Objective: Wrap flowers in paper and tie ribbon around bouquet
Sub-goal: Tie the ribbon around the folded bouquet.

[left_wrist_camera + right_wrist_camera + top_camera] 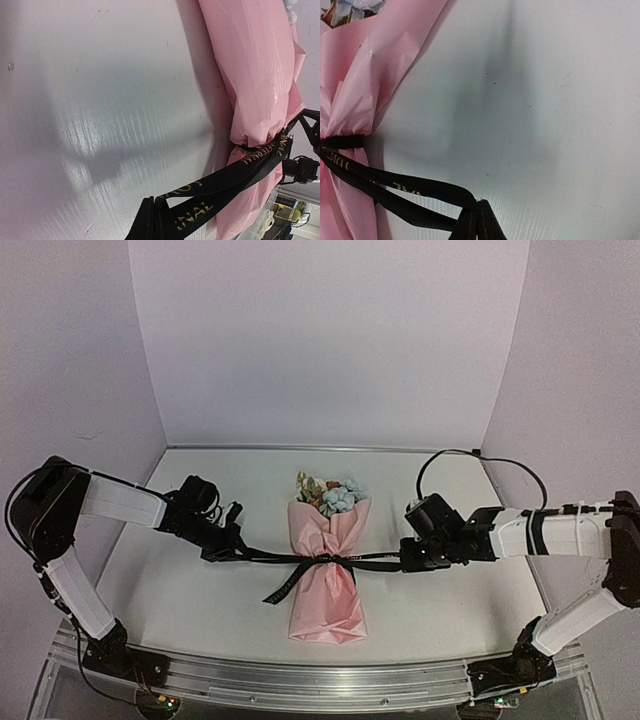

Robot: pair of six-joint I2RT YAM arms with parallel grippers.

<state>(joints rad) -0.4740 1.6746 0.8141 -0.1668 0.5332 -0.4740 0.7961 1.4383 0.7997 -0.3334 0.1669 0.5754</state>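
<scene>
The left fingers (150,226) are pressed together on the ribbon (240,170). Two black strands with light lettering run out from between them like a flattened loop, up to the waist of the bouquet (250,75). The right fingers (471,227) are closed in the same way on the ribbon (395,187). Two strands leave their tips and reach across to the place where the black band cinches the pink paper (350,100).

From above, the left fingers (236,551) and right fingers (408,561) sit low over the tabletop (180,600) on opposite sides of the bouquet (325,590), well apart. The ribbon (275,556) is drawn in a nearly straight line between them. It passes around the middle of the paper (330,525), where it gathers into a dark knot. One loose end trails from the knot onto the tabletop, slanting toward the near left.

The bouquet lies flat at the centre of the tabletop. The flowers (335,496), blue, cream and orange, show at its far end, and its wider wrapped end points toward the arm bases.
</scene>
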